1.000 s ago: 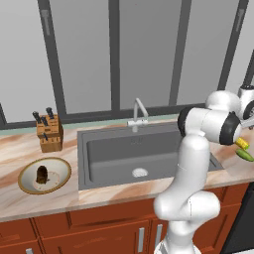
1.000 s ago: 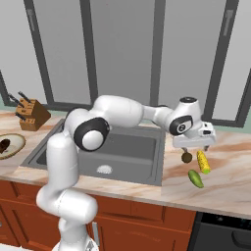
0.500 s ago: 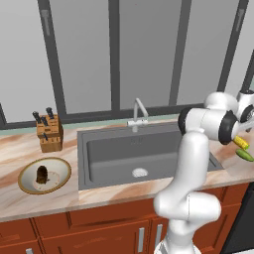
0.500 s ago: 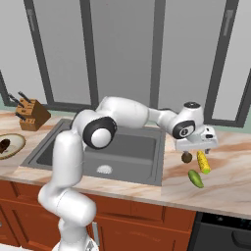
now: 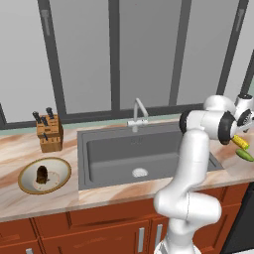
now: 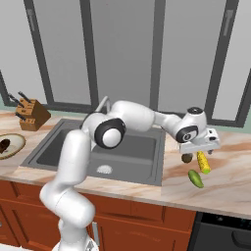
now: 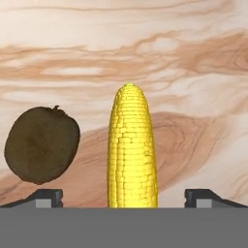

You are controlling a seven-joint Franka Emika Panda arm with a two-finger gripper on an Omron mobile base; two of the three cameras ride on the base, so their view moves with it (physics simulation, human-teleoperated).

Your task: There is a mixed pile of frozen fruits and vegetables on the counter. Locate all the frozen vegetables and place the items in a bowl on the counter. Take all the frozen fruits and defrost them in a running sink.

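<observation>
My gripper (image 6: 198,150) hangs open just above the yellow corn cob (image 6: 203,162) on the counter (image 6: 230,176), right of the sink (image 6: 73,149). In the hand view the corn cob (image 7: 131,150) lies lengthwise midway between my two fingertips (image 7: 48,197), and the gripper (image 7: 128,198) holds nothing. A brown ball (image 7: 41,144) rests just left of the cob, also seen as the brown ball (image 6: 187,158). A green piece (image 6: 195,178) lies nearer the counter's front edge. The bowl (image 5: 27,184) sits far left with a dark brown lump (image 5: 42,173) inside.
A wooden knife block (image 5: 49,133) stands behind the bowl. The curved silver faucet (image 5: 139,111) rises at the sink's back rim. The silver drain (image 5: 140,172) shows in the dry basin. Dark-framed windows run behind the counter, and my arm stretches across the sink's right side.
My gripper has shifted a little right and lower, from beside the sink's edge to right over the corn cob. The food pieces and the bowl have not moved.
</observation>
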